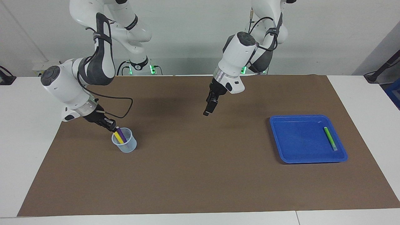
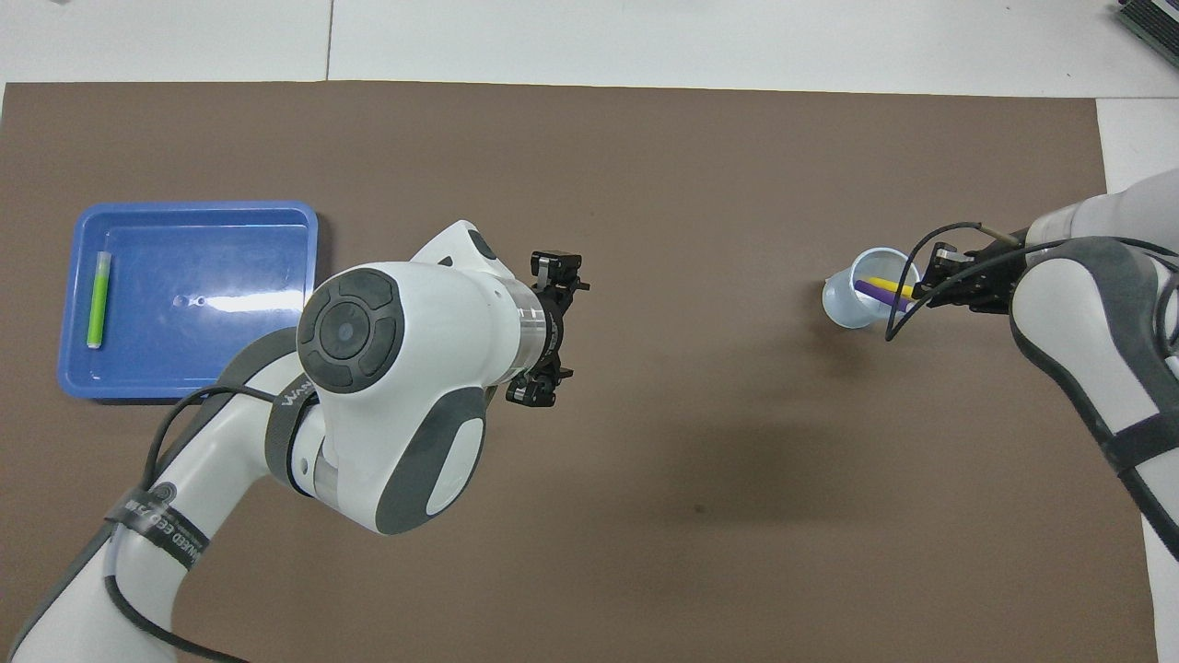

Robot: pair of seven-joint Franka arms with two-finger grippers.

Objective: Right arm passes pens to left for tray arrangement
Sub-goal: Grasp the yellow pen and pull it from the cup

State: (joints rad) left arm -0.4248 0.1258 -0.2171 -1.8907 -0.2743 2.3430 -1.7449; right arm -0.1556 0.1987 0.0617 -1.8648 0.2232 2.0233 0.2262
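Right gripper [image 1: 115, 127] is down at the rim of the translucent cup [image 1: 125, 145], toward the right arm's end of the brown mat [image 1: 200, 175]. Its fingers are closed together at the top ends of the two pens standing tilted in the cup; which pen is clamped cannot be told. Yellow pen [image 1: 118, 137] and purple pen [image 1: 122, 135] lean side by side toward that gripper. Left gripper [image 1: 208, 108] hangs over the middle of the mat, fingers spread apart, holding nothing; that arm waits. Blue tray [image 1: 281, 147] sits toward the left arm's end of the mat. Green pen [image 1: 330, 138] lies flat in the tray, along its outer side rim.
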